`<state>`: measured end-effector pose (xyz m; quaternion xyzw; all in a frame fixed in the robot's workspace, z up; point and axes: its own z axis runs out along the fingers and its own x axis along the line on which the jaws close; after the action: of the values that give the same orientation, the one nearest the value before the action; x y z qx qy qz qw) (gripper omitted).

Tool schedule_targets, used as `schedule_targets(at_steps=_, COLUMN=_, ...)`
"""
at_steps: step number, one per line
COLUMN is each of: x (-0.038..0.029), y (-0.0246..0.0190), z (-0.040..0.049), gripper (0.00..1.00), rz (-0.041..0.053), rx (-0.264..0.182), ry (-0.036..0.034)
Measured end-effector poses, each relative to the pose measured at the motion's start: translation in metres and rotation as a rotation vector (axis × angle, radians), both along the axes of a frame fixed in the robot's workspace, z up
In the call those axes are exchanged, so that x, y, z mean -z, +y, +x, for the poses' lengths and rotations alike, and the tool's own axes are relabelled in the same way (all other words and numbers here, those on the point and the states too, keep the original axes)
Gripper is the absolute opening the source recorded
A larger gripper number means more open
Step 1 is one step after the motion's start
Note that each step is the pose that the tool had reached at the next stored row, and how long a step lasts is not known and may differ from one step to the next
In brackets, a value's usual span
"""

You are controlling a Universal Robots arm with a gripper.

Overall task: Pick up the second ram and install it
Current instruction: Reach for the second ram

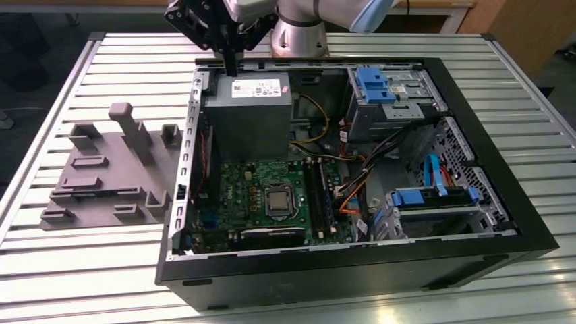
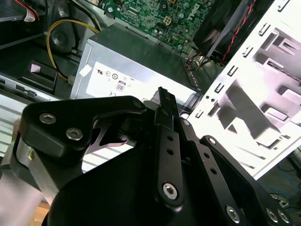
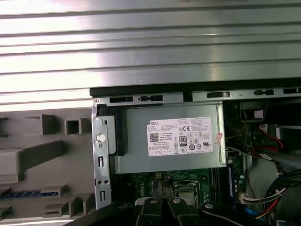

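My gripper (image 1: 232,65) hangs with its fingers pressed together on nothing, above the rear rim of the computer case (image 1: 342,273), at twelve o'clock from the power supply (image 1: 247,121). I judge the second ram (image 3: 29,193) to be the blue strip lying in a slot of the grey fixture plate (image 1: 99,202), at nine o'clock from the case and well apart from me. So the pick-up is not yet begun. Taking it calls for parted fingers, squared to its long edges.
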<state>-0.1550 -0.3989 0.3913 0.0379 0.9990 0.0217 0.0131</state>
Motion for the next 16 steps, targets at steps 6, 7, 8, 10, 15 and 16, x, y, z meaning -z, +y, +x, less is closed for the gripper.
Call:
schedule_targets(at_steps=6, x=0.0003, y=0.0, z=-0.0026, gripper=0.11, rz=0.0, rx=0.0, ry=0.0)
schedule_targets(at_steps=7, x=0.0003, y=0.0, z=-0.003, gripper=0.11, rz=0.0, rx=0.0, ry=0.0)
schedule_targets(at_steps=8, x=0.0003, y=0.0, z=-0.0034, gripper=0.11, rz=0.0, rx=0.0, ry=0.0)
schedule_targets(at_steps=10, x=0.0004, y=0.0, z=-0.0041, gripper=0.11, rz=0.0, rx=0.0, ry=0.0)
schedule_targets(at_steps=15, x=0.0006, y=0.0, z=-0.006, gripper=0.11, rz=0.0, rx=0.0, ry=0.0)
schedule_targets(at_steps=16, x=0.0007, y=0.0, z=-0.0064, gripper=0.11, rz=0.0, rx=0.0, ry=0.0)
